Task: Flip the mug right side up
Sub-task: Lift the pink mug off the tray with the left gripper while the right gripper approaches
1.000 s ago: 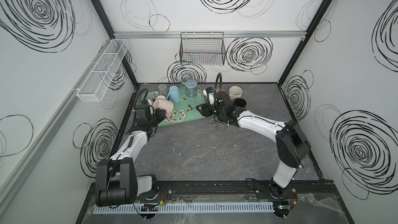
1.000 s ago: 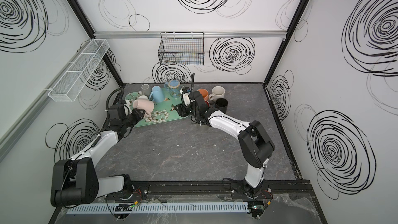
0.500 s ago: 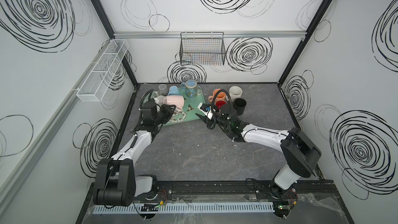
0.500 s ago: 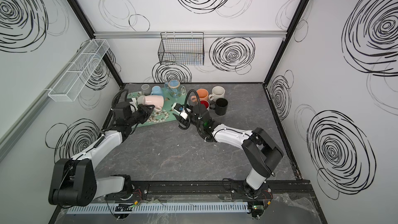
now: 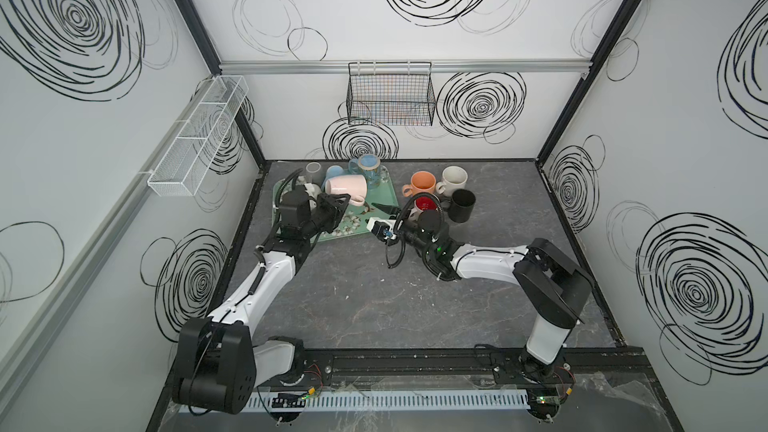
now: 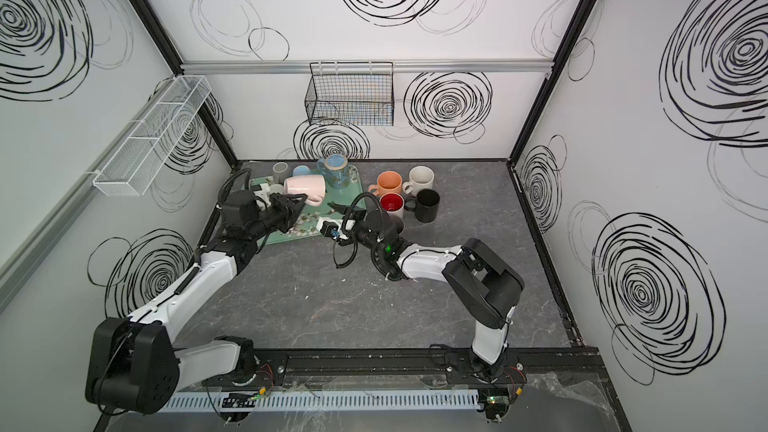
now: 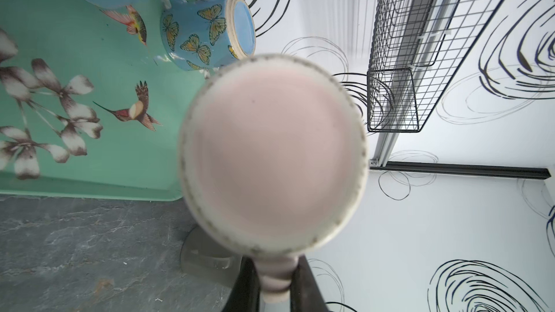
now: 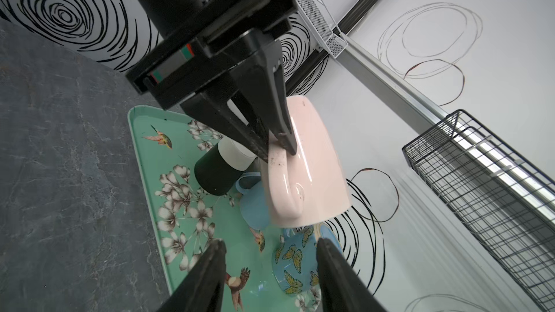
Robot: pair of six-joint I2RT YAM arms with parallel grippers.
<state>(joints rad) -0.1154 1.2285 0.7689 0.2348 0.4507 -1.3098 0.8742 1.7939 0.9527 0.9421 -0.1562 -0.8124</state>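
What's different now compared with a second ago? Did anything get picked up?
The left pincer, gripping the pink mug by its handle throughout, raised it and carried it farther back over the green tray; it now hangs sideways. The right pincer, open, drew back toward the front and rose slightly. The butterfly mug stayed put.

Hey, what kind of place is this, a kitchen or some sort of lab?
Most likely a robot test cell, not a kitchen: left arm and right arm share one base rail, the walls are swirl-printed panels, and mugs sit staged on a green tray.
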